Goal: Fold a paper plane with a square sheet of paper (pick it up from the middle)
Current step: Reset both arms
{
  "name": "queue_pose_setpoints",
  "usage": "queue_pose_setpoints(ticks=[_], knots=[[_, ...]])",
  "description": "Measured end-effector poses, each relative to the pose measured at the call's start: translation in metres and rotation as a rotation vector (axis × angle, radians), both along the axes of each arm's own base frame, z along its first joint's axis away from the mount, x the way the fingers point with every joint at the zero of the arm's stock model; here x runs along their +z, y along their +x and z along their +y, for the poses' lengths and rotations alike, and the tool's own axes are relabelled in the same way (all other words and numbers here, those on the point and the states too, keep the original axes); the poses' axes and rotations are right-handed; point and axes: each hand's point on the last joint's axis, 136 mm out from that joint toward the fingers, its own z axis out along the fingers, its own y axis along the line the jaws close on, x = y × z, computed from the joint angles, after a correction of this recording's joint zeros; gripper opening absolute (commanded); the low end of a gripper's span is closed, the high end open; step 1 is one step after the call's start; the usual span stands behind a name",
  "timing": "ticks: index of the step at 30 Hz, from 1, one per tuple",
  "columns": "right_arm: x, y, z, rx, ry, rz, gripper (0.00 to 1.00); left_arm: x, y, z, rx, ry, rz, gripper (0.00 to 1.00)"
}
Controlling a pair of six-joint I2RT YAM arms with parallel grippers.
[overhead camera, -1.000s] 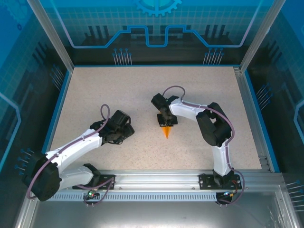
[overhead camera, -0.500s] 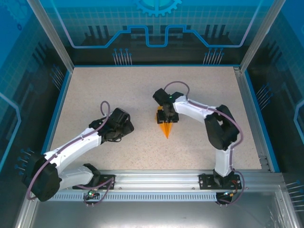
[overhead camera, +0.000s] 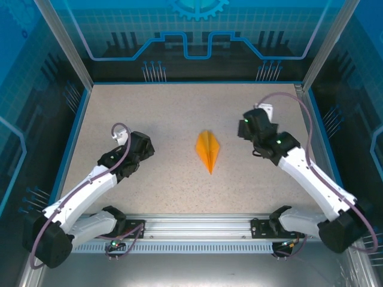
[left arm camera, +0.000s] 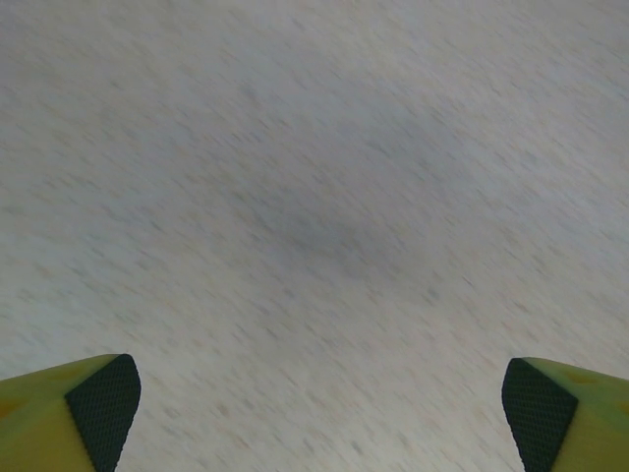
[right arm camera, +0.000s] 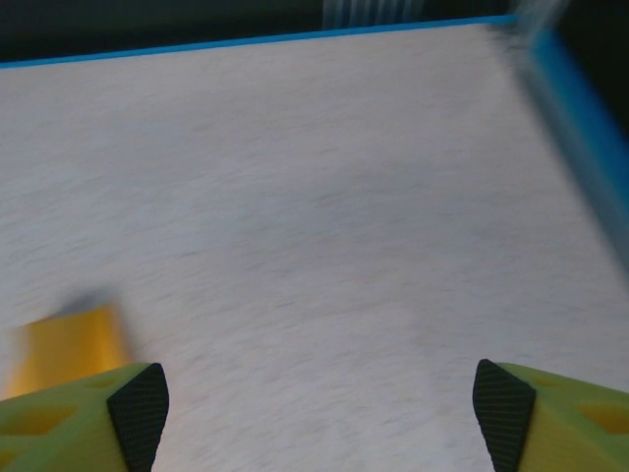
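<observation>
The square sheet of paper lies folded as an orange paper plane (overhead camera: 207,150) flat on the speckled table, its point toward the near edge. Neither gripper touches it. My left gripper (overhead camera: 140,146) is well to its left; in the left wrist view (left arm camera: 319,413) its jaws stand wide open over bare table. My right gripper (overhead camera: 246,127) is to the plane's right and slightly farther back, also open, with nothing between its fingertips (right arm camera: 322,413). A blurred orange edge of the plane (right arm camera: 69,344) shows at the left of the right wrist view.
The table (overhead camera: 179,107) is bordered by a blue rim (overhead camera: 197,82) and transparent enclosure walls. An aluminium rail (overhead camera: 197,224) with both arm bases runs along the near edge. The blue rim corner (right arm camera: 575,108) shows at the right of the right wrist view.
My right gripper has opened, let go of the plane and pulled away to the right. The plane now lies free on the table. My left gripper has opened wider and drawn back to the left.
</observation>
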Motion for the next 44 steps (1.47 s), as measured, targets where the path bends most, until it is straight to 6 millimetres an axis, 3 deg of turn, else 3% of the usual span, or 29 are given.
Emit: queue_pose_setpoints(ticks=[2, 5, 8, 11, 16, 20, 24, 25, 29, 44], knots=[[-0.027, 0.004, -0.034, -0.054, -0.063, 0.009, 0.87, -0.001, 0.009, 0.02, 0.036, 0.085, 0.005, 0.99], [-0.083, 0.006, -0.076, -0.107, -0.132, 0.119, 0.87, -0.005, 0.024, 0.045, 0.079, 0.161, -0.007, 0.99], [-0.128, 0.011, -0.089, -0.076, -0.139, 0.181, 0.87, -0.022, 0.039, 0.061, 0.068, 0.231, 0.011, 0.99], [-0.149, 0.02, -0.085, -0.01, -0.132, 0.174, 0.87, -0.041, 0.058, 0.061, 0.012, 0.277, 0.022, 0.99], [-0.146, 0.046, -0.064, 0.112, -0.088, 0.017, 0.86, -0.069, 0.078, 0.051, -0.102, 0.315, -0.029, 0.99], [-0.146, 0.061, -0.048, 0.198, -0.057, -0.086, 0.87, -0.069, 0.088, 0.047, -0.159, 0.316, -0.122, 0.99], [-0.17, 0.054, -0.034, 0.29, -0.045, -0.092, 0.9, -0.07, 0.091, 0.057, -0.178, 0.264, -0.227, 0.99], [-0.173, 0.052, -0.032, 0.305, -0.045, -0.088, 0.98, -0.073, 0.091, 0.057, -0.192, 0.259, -0.244, 0.99], [-0.163, 0.059, -0.029, 0.329, -0.036, -0.133, 0.99, -0.087, 0.094, 0.051, -0.243, 0.219, -0.236, 0.99], [-0.155, 0.063, -0.025, 0.35, -0.027, -0.166, 0.99, -0.076, 0.101, 0.049, -0.257, 0.202, -0.29, 0.99]])
